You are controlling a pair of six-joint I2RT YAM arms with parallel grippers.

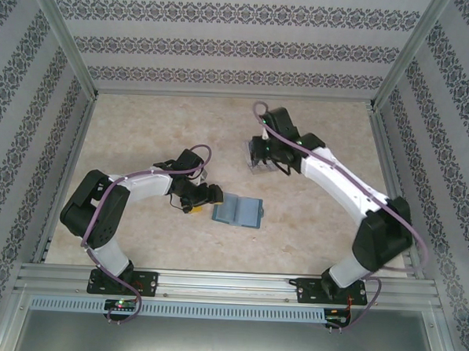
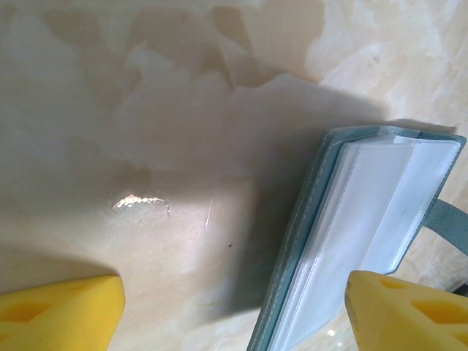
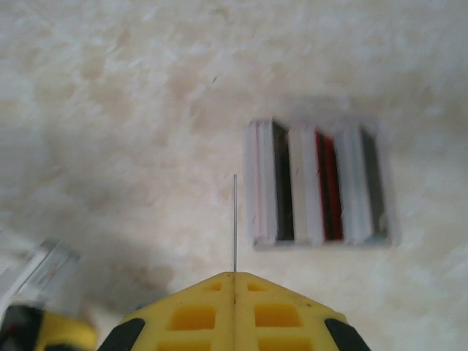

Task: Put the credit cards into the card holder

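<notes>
The teal card holder (image 1: 237, 212) lies open on the table, its clear sleeves (image 2: 365, 219) facing up. My left gripper (image 1: 199, 197) sits at the holder's left edge and is open (image 2: 234, 311); one yellow fingertip (image 2: 409, 311) is over the sleeves and the other (image 2: 58, 314) is over bare table. My right gripper (image 3: 234, 281) is shut on one thin credit card (image 3: 234, 219), seen edge-on as a fine line. The other credit cards (image 3: 322, 183), grey with dark and red stripes, stand on edge in a clear rack just right of the held one. The right gripper (image 1: 267, 155) hovers by that rack (image 1: 257, 158).
The marble-patterned tabletop (image 1: 158, 132) is walled by patterned panels on a metal frame (image 1: 75, 65). A blurred clear object (image 3: 40, 270) lies at the lower left of the right wrist view. The holder's teal strap (image 2: 447, 225) sticks out to one side.
</notes>
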